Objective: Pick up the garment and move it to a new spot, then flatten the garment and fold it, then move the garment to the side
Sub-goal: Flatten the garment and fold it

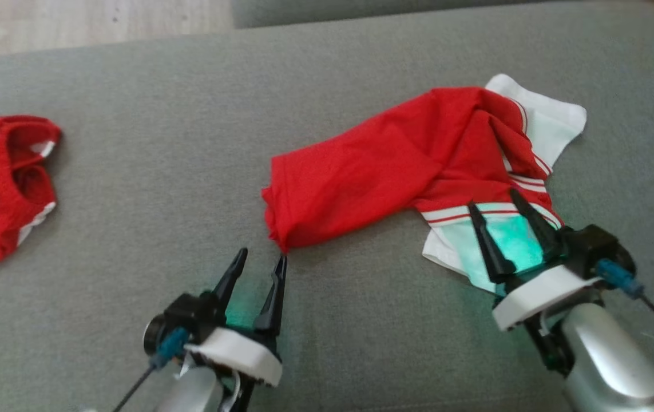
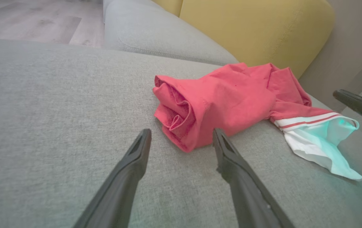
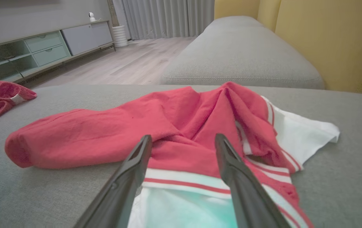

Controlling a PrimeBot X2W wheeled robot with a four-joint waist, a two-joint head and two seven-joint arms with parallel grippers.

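Both empty and wide open, your left gripper (image 1: 262,254) is hovering just before the crumpled red-and-white fabric garment (image 1: 361,177), right gripper (image 1: 492,198) above it, seemingly for flattening.

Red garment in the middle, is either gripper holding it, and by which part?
Nothing is held. The left gripper stands open just short of the garment's red end; the right gripper stands open over its white striped edge.
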